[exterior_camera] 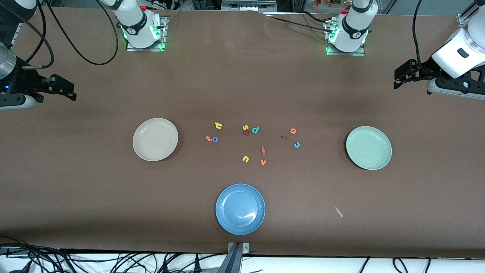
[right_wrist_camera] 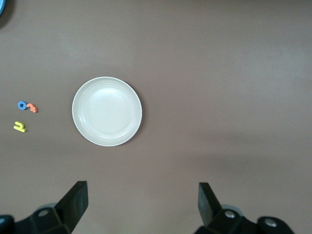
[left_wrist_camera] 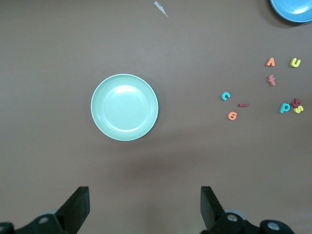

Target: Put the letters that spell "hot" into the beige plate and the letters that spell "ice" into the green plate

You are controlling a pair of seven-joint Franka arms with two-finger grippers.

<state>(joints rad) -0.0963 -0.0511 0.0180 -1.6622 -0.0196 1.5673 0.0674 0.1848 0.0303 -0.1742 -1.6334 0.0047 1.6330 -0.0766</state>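
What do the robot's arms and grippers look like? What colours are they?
Both arms are white with black joint rings and black cables looping off them. Their bases glow green. The left gripper and right gripper are black, each with two flat wedge-shaped fingers. The right arm's wrist shows a small blue light.

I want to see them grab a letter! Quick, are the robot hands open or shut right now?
Left gripper: open, holding nothing, up over the table near the green plate.
Right gripper: open, holding nothing, up over the table near the beige plate.
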